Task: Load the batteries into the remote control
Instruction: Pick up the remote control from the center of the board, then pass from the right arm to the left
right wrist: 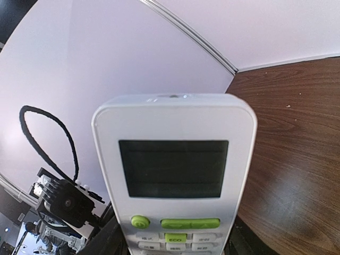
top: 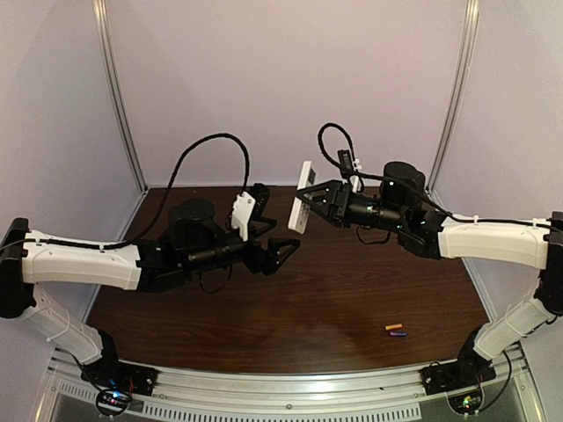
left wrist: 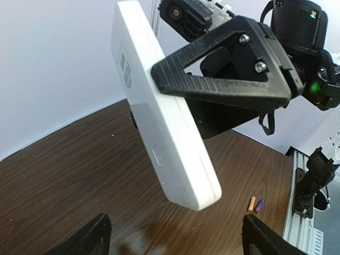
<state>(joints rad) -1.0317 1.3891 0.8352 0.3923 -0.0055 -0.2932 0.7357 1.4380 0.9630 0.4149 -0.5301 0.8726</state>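
The remote control (top: pixel 301 209) is a white slab held up in the air over the far middle of the table, and my right gripper (top: pixel 315 200) is shut on its sides. In the right wrist view its dark display (right wrist: pixel 172 169) and green buttons face the camera, with my right gripper (right wrist: pixel 175 251) at its lower part. The left wrist view shows the remote control's plain back (left wrist: pixel 164 127) with the cover seam. My left gripper (top: pixel 274 237) stands open just left of and below it, its fingertips (left wrist: pixel 95 239) wide apart and empty. The batteries, one orange (top: pixel 393 327) and one purple (top: pixel 398 333), lie side by side on the table at the near right.
The dark wooden table (top: pixel 290 299) is walled by pale panels at the back and sides. A metal rail (top: pixel 290 391) with both arm bases runs along the near edge. Black cables loop above each wrist. The orange battery (left wrist: pixel 251 204) and the purple one (left wrist: pixel 260 204) lie near the rail.
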